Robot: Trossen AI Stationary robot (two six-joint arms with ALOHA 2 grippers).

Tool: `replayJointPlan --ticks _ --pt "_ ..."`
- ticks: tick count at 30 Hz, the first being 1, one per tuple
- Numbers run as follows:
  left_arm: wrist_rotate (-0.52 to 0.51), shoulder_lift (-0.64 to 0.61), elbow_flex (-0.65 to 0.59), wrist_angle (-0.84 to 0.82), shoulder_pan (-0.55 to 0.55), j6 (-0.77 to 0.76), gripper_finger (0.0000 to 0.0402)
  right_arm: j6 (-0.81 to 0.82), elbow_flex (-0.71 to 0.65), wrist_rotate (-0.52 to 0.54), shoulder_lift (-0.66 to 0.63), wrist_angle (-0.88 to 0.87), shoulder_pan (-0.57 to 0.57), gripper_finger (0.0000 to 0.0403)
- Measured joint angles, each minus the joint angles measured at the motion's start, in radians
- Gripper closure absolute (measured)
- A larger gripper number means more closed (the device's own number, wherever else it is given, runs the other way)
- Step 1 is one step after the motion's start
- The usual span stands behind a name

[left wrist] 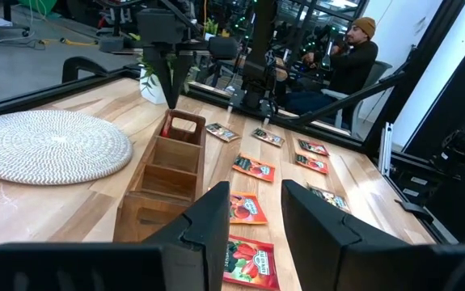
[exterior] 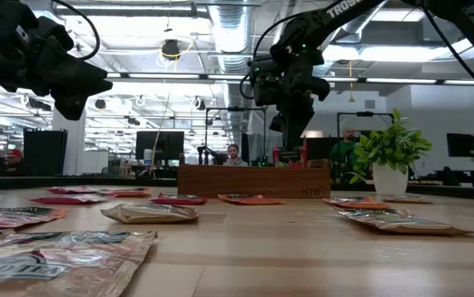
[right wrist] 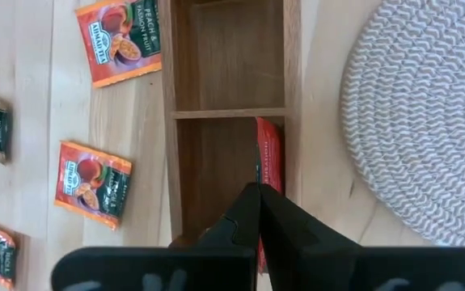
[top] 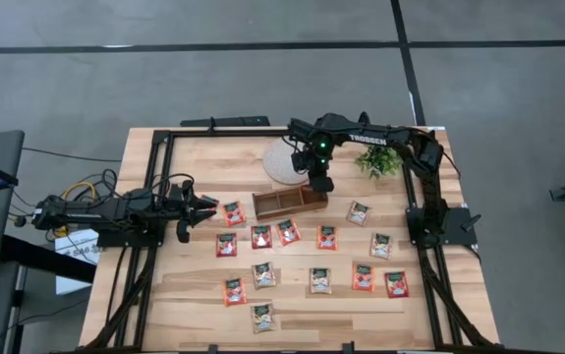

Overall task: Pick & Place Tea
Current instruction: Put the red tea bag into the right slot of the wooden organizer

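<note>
right wrist view: right tool [right wrist: 258,212] closed over tray [right wrist: 167,97], red sachet [right wrist: 268,162] inside.

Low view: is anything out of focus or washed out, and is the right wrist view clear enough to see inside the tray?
Low view: the nearest sachet is blurred, and ceiling lights glare behind the right gripper. Right wrist view: evenly lit and sharp; a red sachet stands on edge against the wooden tray wall, past the shut fingers.

My fingers [right wrist: 256,212] are black. The sachet [right wrist: 268,166] is red-orange, the tray [right wrist: 230,113] brown wood. The woven mat [right wrist: 418,113] is whitish.
</note>
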Motion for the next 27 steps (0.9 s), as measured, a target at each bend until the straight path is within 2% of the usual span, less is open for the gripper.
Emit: replayJointPlan --ticks 4,15,27 --pt "0.0 0.0 0.0 0.0 0.0 0.0 0.0296 0.014 0.0 -0.004 0.0 -0.009 0.0 0.0403" --pt "0.0 0.0 0.0 0.0 0.0 0.0 0.0296 0.046 0.0 -0.164 0.0 -0.1 -0.002 0.0403" --pt "0.0 0.0 0.0 0.0 0.0 0.001 0.0296 0.044 -0.087 -0.161 0.0 -0.026 0.034 0.0403"
